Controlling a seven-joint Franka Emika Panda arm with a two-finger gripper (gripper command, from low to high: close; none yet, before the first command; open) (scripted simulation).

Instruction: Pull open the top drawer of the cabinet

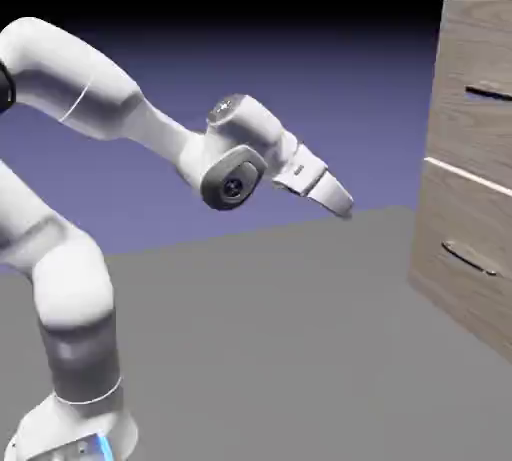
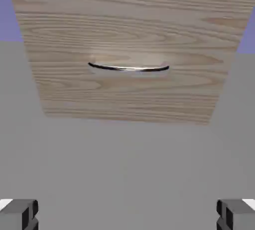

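Observation:
The cabinet (image 1: 462, 199) is a tall light wood-grain box at the exterior view's right edge. Its top drawer (image 1: 470, 134) carries a dark straight bar handle (image 1: 489, 94), above a pale seam. My gripper (image 1: 342, 202) hangs in the air well to the left of the cabinet, lower than that handle, pointing down and toward the cabinet. In the hand view my gripper (image 2: 127, 216) is open: its grey fingertips (image 2: 20, 214) stand far apart at the bottom corners with nothing between them. That view faces the lower drawer's curved grey handle (image 2: 128, 68); the top drawer's handle is not in it.
The lower drawer front (image 1: 455, 269) with its grey curved handle (image 1: 468, 259) sits below the seam. The grey table (image 1: 280, 349) stretches between my arm's base and the cabinet's foot.

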